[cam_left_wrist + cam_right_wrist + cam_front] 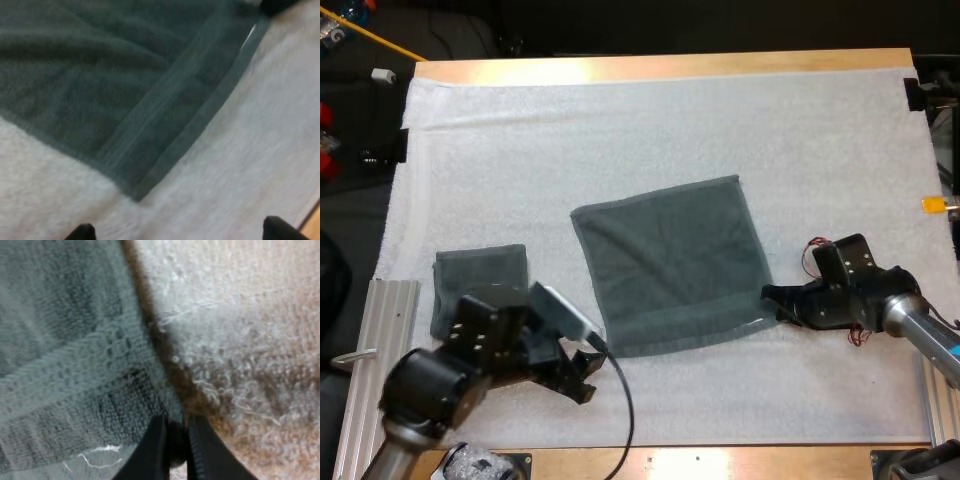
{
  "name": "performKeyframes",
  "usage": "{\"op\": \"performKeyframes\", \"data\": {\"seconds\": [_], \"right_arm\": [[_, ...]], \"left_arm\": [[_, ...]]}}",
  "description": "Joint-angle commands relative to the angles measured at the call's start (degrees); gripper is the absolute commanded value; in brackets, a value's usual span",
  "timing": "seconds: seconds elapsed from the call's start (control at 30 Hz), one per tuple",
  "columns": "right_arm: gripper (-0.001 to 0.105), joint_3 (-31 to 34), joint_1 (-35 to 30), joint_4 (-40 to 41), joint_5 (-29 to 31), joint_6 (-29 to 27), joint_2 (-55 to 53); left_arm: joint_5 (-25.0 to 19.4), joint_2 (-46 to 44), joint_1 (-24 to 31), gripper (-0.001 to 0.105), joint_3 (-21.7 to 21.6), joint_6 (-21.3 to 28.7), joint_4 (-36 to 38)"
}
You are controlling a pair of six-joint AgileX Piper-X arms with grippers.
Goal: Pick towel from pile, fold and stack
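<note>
A dark grey-green towel (pixel 670 265) lies spread flat on the white mat (pixel 650 120). My left gripper (pixel 582 375) hovers just short of its near left corner. In the left wrist view the towel's hemmed corner (pixel 137 192) lies ahead of my left gripper (pixel 180 232), whose fingertips (pixel 82 232) stand wide apart and clear of the cloth. My right gripper (pixel 775 300) sits at the towel's near right corner. In the right wrist view its fingers (pixel 157 450) pinch the towel's edge (pixel 175 442) between them. A folded towel (pixel 480 285) rests at the left of the mat.
An aluminium rail (pixel 380 340) runs along the mat's left side near my left arm. Bare mat stretches behind the towel to the far wooden table edge (pixel 660 65). The table's front edge (pixel 720 460) lies on the near side of both grippers.
</note>
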Motion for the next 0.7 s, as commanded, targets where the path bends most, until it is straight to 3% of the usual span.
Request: {"op": "performKeyframes", "data": {"seconds": [0.0, 0.07, 0.27, 0.4, 0.67], "right_arm": [[0.0, -0.1, -0.1, 0.5, 0.3, -0.8, -0.8], [0.0, -0.1, -0.1, 0.5, 0.3, -0.8, -1.1], [0.0, -0.1, -0.1, 1.6, 0.3, -0.8, -1.0], [0.0, -0.1, -0.1, 2.4, 0.3, -0.8, -1.0], [0.0, -0.1, -0.1, 2.4, 0.3, -0.8, -1.0]], "left_arm": [[-3.9, 1.3, -1.7, 0.064, -0.1, 0.7, -0.4], [-6.5, 4.4, -5.3, 0.064, -0.1, 1.4, -0.9], [-8.3, 15.3, -11.9, 0.064, -0.1, 1.3, -6.6], [-10.5, 22.0, -12.8, 0.06, -0.1, 1.1, -8.8], [-10.7, 32.5, -12.8, 0.056, -0.1, -0.1, -10.9]]}}
